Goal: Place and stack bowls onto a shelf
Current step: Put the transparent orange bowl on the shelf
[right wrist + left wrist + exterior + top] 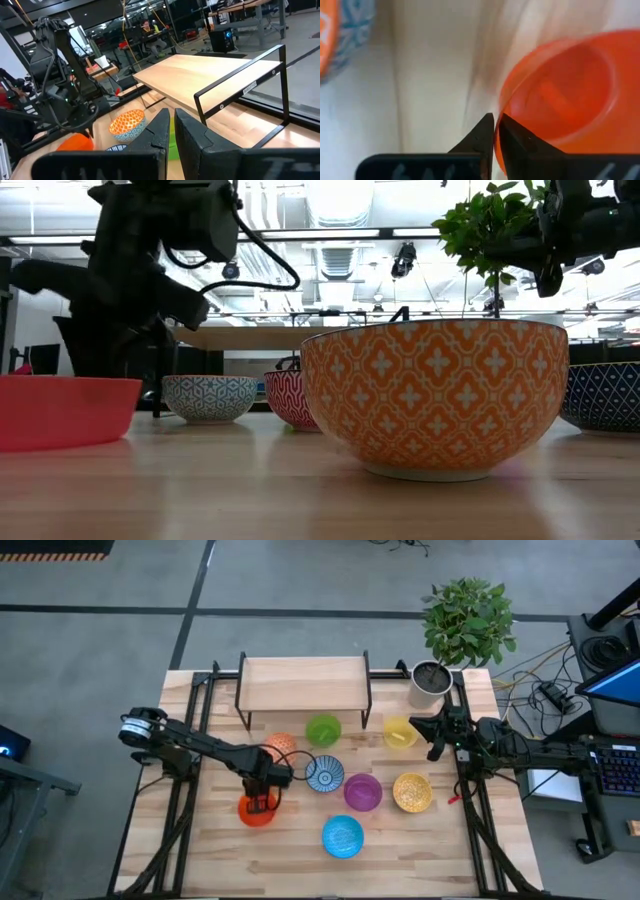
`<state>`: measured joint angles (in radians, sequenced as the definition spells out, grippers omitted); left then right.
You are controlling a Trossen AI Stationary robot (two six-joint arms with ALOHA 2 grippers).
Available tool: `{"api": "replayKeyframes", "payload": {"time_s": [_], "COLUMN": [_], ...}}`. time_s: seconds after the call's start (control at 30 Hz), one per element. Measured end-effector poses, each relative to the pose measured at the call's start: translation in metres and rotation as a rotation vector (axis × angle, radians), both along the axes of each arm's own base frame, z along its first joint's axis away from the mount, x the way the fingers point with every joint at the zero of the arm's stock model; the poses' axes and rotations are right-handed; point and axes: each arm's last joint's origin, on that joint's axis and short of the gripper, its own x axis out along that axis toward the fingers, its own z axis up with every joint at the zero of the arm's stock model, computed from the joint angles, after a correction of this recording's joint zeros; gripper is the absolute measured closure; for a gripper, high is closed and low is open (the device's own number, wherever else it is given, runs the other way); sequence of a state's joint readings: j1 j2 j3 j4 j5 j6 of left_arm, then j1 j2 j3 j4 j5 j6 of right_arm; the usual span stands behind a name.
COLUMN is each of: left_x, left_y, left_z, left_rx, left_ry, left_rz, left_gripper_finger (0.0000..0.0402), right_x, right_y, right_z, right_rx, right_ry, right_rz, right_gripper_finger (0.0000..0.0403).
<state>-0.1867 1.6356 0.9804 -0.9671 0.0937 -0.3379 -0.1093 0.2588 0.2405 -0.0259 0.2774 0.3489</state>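
The bench carried the empty shelf along its far edge, with eight bowls scattered in front of it. Nearest the shelf sat the green bowl and yellow bowl; the red-orange bowl lay farther out, toward the shelf's left end. There the left claw had its fingers pinched together on that bowl's rim, seemingly gripping the wall. To do this well, it should lift straight, keep the bowl level, and clear the patterned orange bowl on the way to the shelf. The right claw waited closed and empty beside the yellow bowl.
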Motion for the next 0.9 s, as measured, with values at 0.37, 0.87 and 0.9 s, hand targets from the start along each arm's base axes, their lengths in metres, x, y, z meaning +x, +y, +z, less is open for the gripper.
{"api": "replayKeyframes", "payload": {"time_s": [0.37,0.87,0.9], "left_x": [0.018,0.002,-0.003], "left_y": [0.015,0.198,0.211], "left_z": [0.076,0.214,0.22], "left_rx": [-0.116,0.223,0.242], "left_ry": [-0.154,-0.481,-0.498], "left_rz": [-0.061,0.375,0.419], "left_gripper_finger": [0.0401,0.0402,0.0402], "right_x": [0.0,0.0,0.0], "right_y": [0.0,0.0,0.0], "right_z": [0.0,0.0,-0.001], "right_rx": [0.0,0.003,0.003], "right_ry": [0.001,0.001,0.001], "right_rz": [0.0,0.0,0.0], "right_gripper_finger": [0.0385,0.0385,0.0385]}}
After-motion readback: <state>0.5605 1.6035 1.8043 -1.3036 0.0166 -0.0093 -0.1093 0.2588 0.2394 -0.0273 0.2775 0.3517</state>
